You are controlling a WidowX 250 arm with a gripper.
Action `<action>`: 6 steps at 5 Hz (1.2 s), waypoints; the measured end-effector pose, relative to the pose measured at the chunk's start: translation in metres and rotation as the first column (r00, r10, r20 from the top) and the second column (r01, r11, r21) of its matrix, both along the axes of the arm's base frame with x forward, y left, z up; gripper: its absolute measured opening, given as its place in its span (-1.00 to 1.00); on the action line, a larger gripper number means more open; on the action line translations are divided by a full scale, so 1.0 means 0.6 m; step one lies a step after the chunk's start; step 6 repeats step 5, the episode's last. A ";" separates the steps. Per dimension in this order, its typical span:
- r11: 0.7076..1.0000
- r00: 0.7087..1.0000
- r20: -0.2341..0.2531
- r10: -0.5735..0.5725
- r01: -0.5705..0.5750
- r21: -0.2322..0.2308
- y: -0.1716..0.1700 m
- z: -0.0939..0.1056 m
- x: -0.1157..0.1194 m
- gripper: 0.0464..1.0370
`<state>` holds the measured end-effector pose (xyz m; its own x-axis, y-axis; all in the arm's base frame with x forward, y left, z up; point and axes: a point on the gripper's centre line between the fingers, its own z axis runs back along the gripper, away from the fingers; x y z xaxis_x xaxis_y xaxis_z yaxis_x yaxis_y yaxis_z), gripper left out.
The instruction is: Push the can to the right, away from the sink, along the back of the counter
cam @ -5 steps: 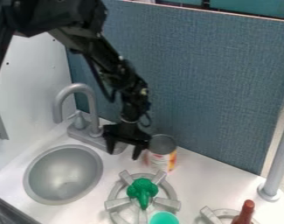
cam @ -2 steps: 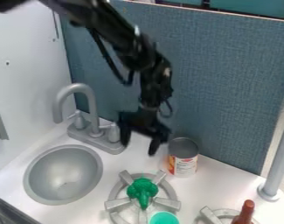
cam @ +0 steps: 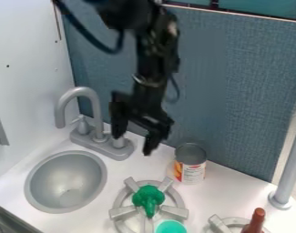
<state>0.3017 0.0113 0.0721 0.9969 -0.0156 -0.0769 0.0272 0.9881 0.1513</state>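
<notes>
Grey-topped can point(cam: 190, 164) upright on counter point(cam: 220, 193), right of raised pincer point(cam: 133, 144), apart; pincer spread.

pincer point(cam: 133, 144) spread above counter point(cam: 130, 167) | can point(cam: 190, 166) upright nearby | green toy point(cam: 147, 197) on burner point(cam: 121, 212)

The can point(cam: 191, 168) looks metal, the sink point(cam: 64, 179) smooth (rather matt), the panel point(cam: 235, 86) like rough cloth.

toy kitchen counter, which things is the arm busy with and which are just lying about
In use, by the look of it:
end effector, open and empty, in the air
can, upright near it

Lying about or fixed:
faucet
sink
green thing on the burner
teal round thing
brown thing, bottom right
</notes>
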 end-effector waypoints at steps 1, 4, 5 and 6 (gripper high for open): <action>0.981 0.980 -0.046 -0.192 0.190 -0.050 -0.014 0.023 -0.047 0.93; 0.978 0.978 -0.039 -0.204 0.202 -0.050 -0.016 0.025 -0.046 0.93; 0.978 0.978 -0.039 -0.206 0.204 -0.050 -0.017 0.025 -0.046 0.93; 0.978 0.978 -0.039 -0.206 0.204 -0.050 -0.017 0.025 -0.046 0.93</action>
